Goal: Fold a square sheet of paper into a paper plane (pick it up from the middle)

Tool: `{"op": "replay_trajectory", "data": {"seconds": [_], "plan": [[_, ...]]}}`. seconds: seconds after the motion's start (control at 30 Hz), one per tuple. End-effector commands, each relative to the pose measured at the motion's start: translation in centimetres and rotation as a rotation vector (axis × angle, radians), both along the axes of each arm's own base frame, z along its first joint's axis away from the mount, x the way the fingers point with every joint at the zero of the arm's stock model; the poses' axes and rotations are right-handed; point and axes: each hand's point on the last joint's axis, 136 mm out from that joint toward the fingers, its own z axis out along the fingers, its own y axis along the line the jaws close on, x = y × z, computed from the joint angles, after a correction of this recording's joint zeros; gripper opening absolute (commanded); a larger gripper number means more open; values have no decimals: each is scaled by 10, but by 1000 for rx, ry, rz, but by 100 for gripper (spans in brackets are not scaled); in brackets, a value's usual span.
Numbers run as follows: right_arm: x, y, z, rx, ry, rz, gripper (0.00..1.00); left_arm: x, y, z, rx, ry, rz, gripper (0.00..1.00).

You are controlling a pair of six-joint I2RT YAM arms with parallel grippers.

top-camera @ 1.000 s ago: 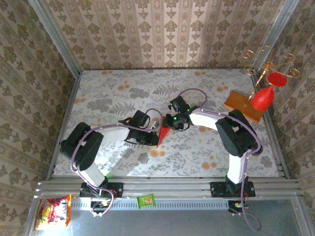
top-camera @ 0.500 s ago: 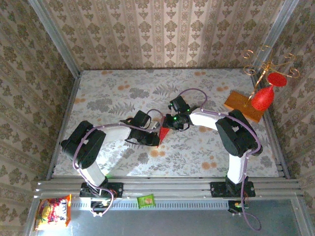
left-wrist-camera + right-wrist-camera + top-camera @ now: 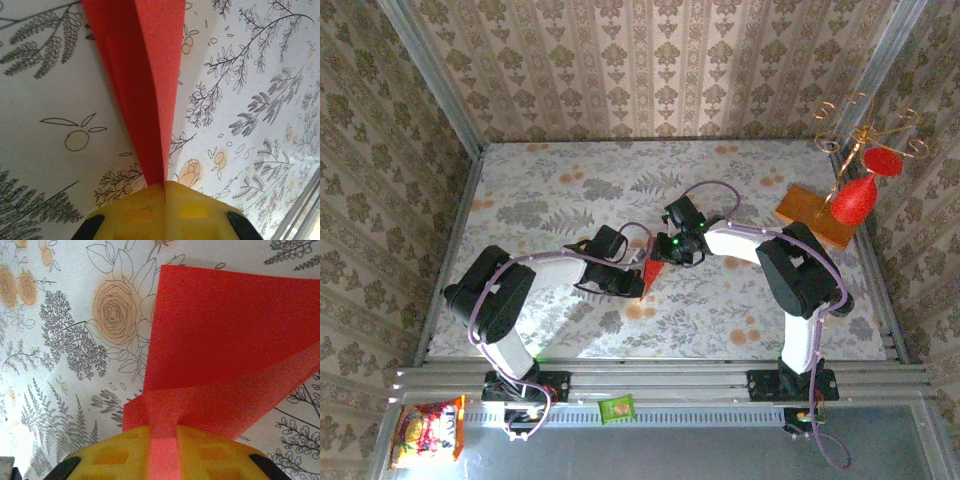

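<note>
Far left, outside the rail: a yellow-and-red snack packet (image 3: 425, 432), print too small to read. Just right of it, a small green packet (image 3: 616, 408), likewise unreadable. No brand, label or writing on anything else in view.

Next, the left gripper (image 3: 164, 189), pressed together on the pointed end of the red paper (image 3: 145, 75). Layers gathered into a narrow creased wedge, seemingly raised a little off the tabletop (image 3: 250, 100), near its middle.

Further right, the right gripper (image 3: 162, 442), part open at the wider opposite edge, a strip of paper showing between its fingers and the rest sagging in a curve.

Probably mid-fold, with a crease to set. To do it well:
- Make both pinches firm.
- Draw the ends gently apart to flatten the curl.
- Line up the edges before pressing.
- Lower onto the tabletop and press along the crease rather than tugging, for fear of tearing or slipping.
</note>
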Motion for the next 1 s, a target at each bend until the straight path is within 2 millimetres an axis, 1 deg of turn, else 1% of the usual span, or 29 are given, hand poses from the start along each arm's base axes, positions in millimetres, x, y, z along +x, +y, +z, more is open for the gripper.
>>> {"op": "replay_trajectory", "data": {"seconds": [0.0, 0.3, 0.53, 0.67, 0.73, 0.87, 0.97], "plan": [[1, -1, -6, -12, 11, 5, 23, -3, -4, -4, 7, 23, -12, 4], [1, 0, -11, -13, 22, 7, 23, -5, -2, -9, 31, 25, -9, 4], [0, 8, -7, 39, 19, 25, 22, -8, 1, -16, 52, 32, -2, 3], [-7, 12, -1, 66, 21, 31, 20, -7, 4, -18, 67, 28, 8, 3], [-14, 14, 0, 84, 26, 31, 20, -6, 5, -18, 67, 24, 12, 3], [-25, 13, -4, 94, 43, 21, 19, -5, 5, -19, 68, 22, 18, 2], [-33, 18, -4, 122, 52, 29, 18, -5, 5, -18, 69, 22, 21, 2]]}}
